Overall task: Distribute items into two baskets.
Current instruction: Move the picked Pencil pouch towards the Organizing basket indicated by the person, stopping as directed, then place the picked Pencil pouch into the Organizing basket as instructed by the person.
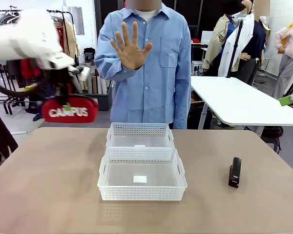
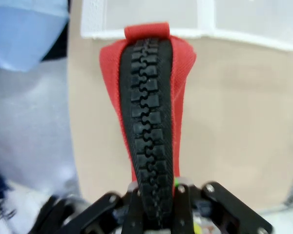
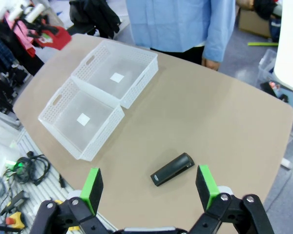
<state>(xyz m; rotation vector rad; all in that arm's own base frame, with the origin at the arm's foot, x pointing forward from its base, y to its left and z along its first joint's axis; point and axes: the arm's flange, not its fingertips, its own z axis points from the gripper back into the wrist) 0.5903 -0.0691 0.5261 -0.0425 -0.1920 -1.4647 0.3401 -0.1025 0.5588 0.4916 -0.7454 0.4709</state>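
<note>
I'm watching the left gripper [image 1: 64, 103] holding the pouch [image 1: 71, 111] up in the air at the left of the front view, above the table's [image 1: 49, 185] far left edge and well to the left of both baskets. In the left wrist view the left gripper [image 2: 154, 189] is pinching the pouch [image 2: 146, 97] by its zip side, fingers drawn in narrow on either side of the black teeth. The red body is pointing away from the camera toward a white basket corner at the top of that picture.

The right gripper [image 3: 149, 181] is hanging high over the table with its green-padded fingers standing wide apart and holding nothing. The stapler [image 3: 172, 169] is lying on the table below it, between the fingers as that camera sees it. In the front view the stapler [image 1: 235, 171] is lying flat on the right part of the table, well apart from the baskets.

The near basket [image 1: 141, 195] and far basket [image 1: 139, 129] are sitting mid-table, long sides touching, each showing a small white label on its clear bottom. In the right wrist view the near basket [image 3: 105, 139] and far basket [image 3: 139, 87] are lying to the upper left.

The person is standing at the far side, raising one hand [image 1: 130, 46] with the palm open toward me.
</note>
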